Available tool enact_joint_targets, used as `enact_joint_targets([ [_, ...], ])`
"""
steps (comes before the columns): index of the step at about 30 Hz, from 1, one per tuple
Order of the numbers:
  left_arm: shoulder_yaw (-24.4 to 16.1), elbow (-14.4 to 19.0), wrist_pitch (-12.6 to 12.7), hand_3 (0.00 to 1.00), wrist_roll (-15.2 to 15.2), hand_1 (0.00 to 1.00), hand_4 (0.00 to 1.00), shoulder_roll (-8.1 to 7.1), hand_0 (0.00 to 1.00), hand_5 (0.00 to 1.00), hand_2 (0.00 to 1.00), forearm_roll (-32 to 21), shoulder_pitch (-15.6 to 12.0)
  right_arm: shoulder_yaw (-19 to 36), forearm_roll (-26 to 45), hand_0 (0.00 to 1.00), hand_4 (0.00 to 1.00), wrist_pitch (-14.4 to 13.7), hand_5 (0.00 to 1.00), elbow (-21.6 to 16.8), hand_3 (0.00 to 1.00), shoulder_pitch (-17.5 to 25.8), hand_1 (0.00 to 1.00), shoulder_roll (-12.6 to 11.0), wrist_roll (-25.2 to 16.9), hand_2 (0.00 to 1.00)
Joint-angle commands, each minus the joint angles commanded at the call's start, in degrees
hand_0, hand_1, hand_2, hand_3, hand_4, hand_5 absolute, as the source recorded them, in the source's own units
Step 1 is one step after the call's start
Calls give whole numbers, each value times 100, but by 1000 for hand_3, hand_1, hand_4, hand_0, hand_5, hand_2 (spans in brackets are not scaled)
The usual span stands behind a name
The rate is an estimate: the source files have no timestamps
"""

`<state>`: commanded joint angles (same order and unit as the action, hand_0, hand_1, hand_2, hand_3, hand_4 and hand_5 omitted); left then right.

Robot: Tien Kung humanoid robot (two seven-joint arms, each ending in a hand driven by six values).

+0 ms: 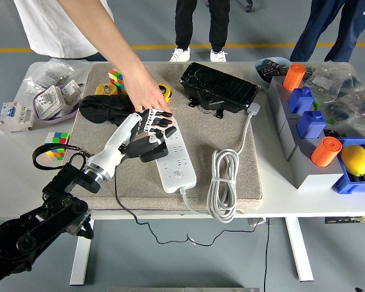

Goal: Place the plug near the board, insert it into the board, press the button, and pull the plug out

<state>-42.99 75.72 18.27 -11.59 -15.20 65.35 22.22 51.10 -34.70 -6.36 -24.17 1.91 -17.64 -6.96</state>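
A white power strip [176, 163] lies lengthwise on the beige mat [231, 137]. My left hand [151, 129] reaches over its far half, fingers beyond a black plug adapter [149, 148] that sits low over the strip's left edge. The adapter's black cable [116, 187] trails toward the table's near edge. A person's hand [147, 97] rests at the strip's far end, touching my fingertips. My right arm does not show.
The strip's white cord lies coiled [222, 182] on the mat's right. Behind are a black pouch [103, 109], a yellow tape measure [165, 90] and a black case [219, 88]. A Rubik's cube [56, 143] sits left; bins with orange cylinders [325, 151] and a lemon [354, 160] stand right.
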Motion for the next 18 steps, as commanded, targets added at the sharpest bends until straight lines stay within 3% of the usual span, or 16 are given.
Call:
enact_joint_targets([
  [1,-14,-42,22,802,-60,815,904,12,810,670,821,-3,-3,-10,15,605,903,0,370,18,545,-6,622,5,0,589],
  [6,-79,-286,141,802,-378,815,904,28,810,670,821,-55,6,-120,101,605,903,4,370,78,545,-28,622,23,11,589],
  [8,-126,-356,173,839,-475,840,913,25,855,691,856,-135,-4,-126,113,605,904,2,371,83,545,-27,622,21,9,589],
  [18,-371,-438,142,822,-451,825,913,42,835,689,834,-219,-76,-155,179,605,905,6,374,133,545,16,622,32,2,590],
])
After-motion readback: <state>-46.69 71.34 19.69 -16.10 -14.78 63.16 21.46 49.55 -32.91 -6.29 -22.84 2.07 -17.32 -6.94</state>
